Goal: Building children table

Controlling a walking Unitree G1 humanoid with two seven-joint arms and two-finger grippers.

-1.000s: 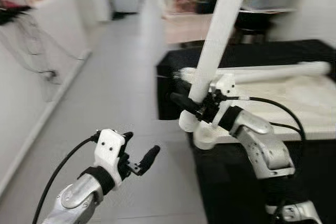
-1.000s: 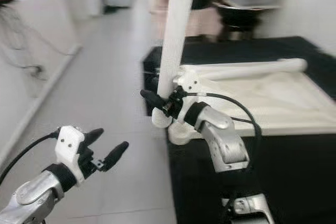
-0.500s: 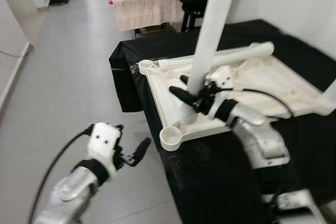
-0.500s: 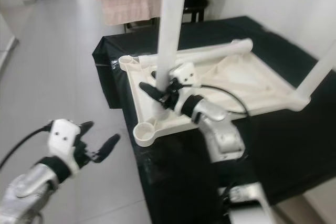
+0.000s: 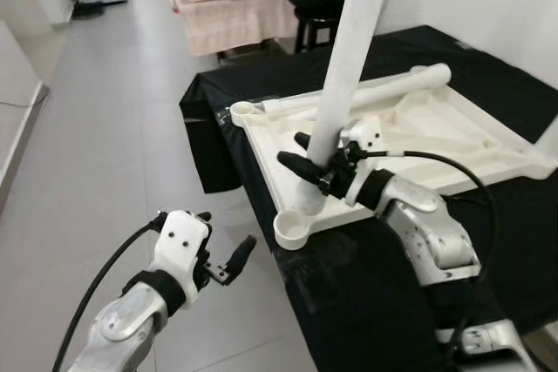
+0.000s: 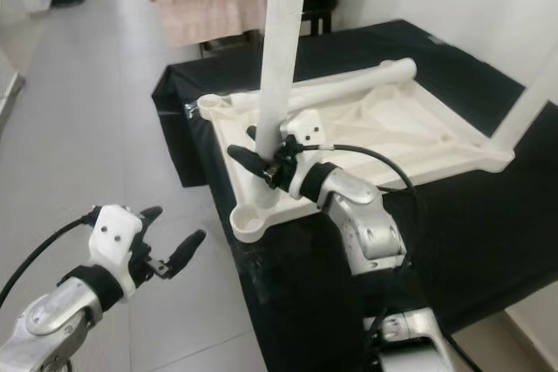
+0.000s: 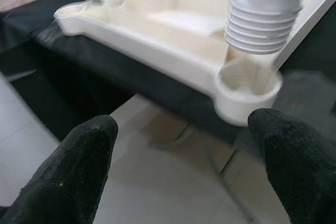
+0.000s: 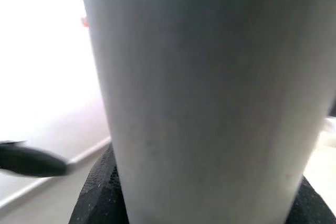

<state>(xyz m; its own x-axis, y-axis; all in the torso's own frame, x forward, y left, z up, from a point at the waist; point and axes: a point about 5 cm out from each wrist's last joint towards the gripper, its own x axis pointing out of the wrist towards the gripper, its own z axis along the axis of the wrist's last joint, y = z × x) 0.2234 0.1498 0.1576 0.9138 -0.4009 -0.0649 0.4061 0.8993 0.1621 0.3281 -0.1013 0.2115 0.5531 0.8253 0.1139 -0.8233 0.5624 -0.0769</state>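
Upturned white tabletop [image 5: 453, 128] lies on a black-draped surface [image 5: 488, 84], underside up, ribs showing. Round socket [image 5: 295, 231] at its near-left corner, at about 7 o'clock of the panel; a second socket [image 5: 241, 111] at the far-left corner, about 11 o'clock

White table leg [image 5: 349, 58] held near upright, tilted slightly, top running out of frame at 12 o'clock. Its ribbed threaded end [image 7: 262, 22] hangs just above the near socket, not seated, a little off toward the panel's inside

Right gripper [image 5: 307, 159] clamped on the leg low down, 1 black finger on each side of the tube. Right wrist view: leg close and grey, black finger pad [image 8: 100, 192] pressed against it

Left gripper [image 5: 222, 254] over grey floor [image 5: 131, 154], at about 8 o'clock from the near socket and apart from the table; fingers spread, gripping nothing. 1 more leg [image 5: 375, 91] lies flat along the far edge of the tabletop
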